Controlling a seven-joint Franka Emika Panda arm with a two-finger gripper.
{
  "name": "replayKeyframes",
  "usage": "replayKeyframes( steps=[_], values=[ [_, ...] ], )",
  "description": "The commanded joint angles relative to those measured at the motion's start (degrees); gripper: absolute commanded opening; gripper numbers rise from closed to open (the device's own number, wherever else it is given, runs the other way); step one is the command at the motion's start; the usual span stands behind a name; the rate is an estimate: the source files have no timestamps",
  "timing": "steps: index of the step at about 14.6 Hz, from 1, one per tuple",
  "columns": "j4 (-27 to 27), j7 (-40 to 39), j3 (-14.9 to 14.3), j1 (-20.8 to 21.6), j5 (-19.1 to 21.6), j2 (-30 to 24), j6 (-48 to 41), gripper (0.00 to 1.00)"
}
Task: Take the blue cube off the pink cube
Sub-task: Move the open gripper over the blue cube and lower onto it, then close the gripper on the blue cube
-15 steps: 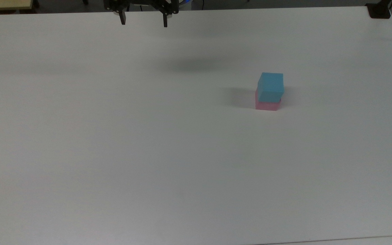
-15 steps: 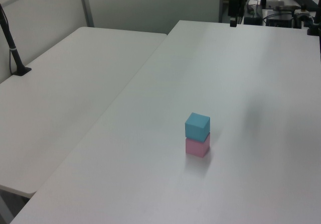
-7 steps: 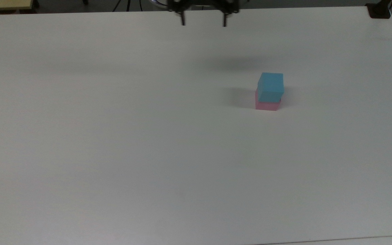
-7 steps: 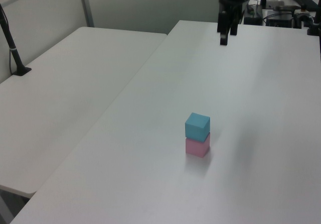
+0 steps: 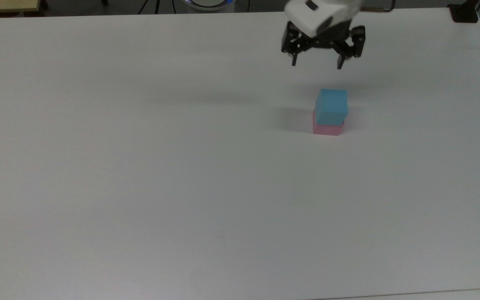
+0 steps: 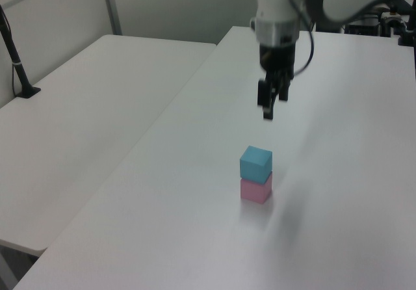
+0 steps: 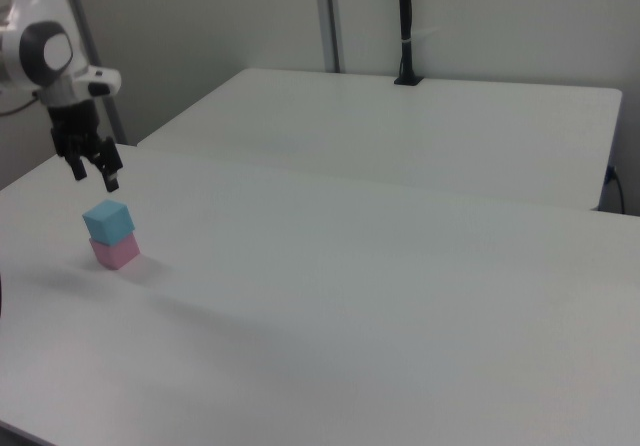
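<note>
Nothing done yet: small matte light-blue foam cube [image 5: 331, 106] sits on the small pale-pink foam cube [image 5: 327, 128]. Black two-finger gripper [image 5: 317, 64] hangs spread wide and empty at the stack's 12 o'clock in top view. Descent, grasp, lift remain.

Bare table [image 5: 140, 166] surrounds the stacked blue cube [image 5: 331, 106] on every side.

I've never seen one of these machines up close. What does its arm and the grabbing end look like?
The arm is glossy white with rounded grey joints and a dark cable looping beside it. Its tool is black, ending in two thin black fingers under a white housing.
</note>
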Motion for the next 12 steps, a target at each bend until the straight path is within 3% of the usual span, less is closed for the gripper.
replayKeyframes(
  steps=[1,6,12],
  values=[
    [0.0,2.7,-0.9,4.4,-2.9,5.5,4.5,1.0],
    [0.0,5.4,-0.9,5.6,-5.3,8.8,9.3,1.0],
    [0.0,5.3,-0.8,5.8,-5.2,8.6,10.1,1.0]
  ],
)
